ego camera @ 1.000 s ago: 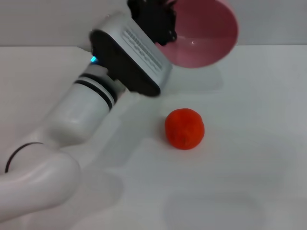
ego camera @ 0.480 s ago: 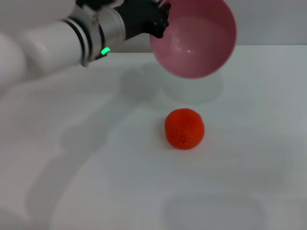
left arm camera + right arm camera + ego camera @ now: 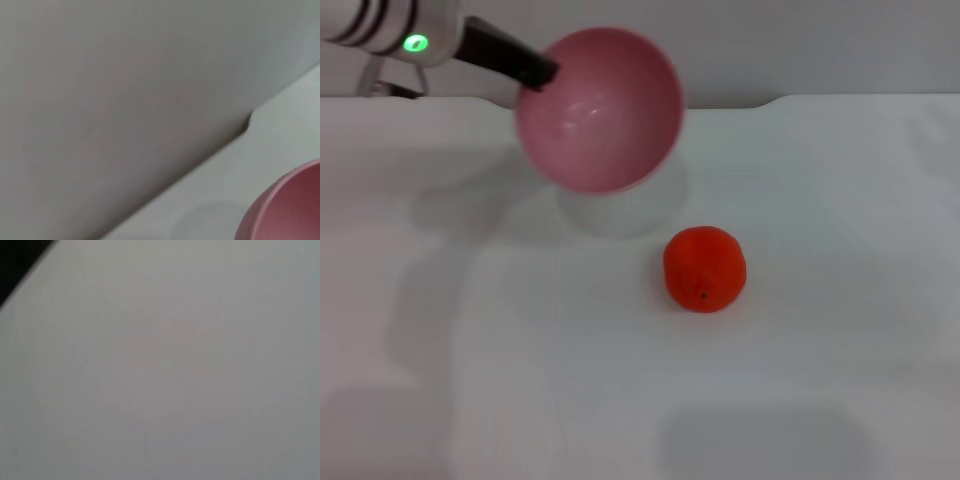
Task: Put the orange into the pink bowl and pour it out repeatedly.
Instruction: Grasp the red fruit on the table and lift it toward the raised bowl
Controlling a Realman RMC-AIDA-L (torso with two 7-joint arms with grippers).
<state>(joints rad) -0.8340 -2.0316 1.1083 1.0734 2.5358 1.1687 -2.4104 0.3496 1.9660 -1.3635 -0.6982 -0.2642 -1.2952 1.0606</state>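
Left gripper (image 3: 535, 72) pinches the rim of the pink bowl (image 3: 600, 122), holding it clear of the white table (image 3: 840, 380) and tipped so its open mouth faces the head camera. Its hollow is bare, which suits a pour just finished. The orange (image 3: 705, 268) sits alone on the table, below and to the right of the bowl, well apart from it. Only the left arm's wrist and dark fingers reach in from the upper left corner (the right arm is nowhere in view), angled down toward the bowl's edge.

Orange (image 3: 705, 269) right of, before raised bowl (image 3: 599, 110).
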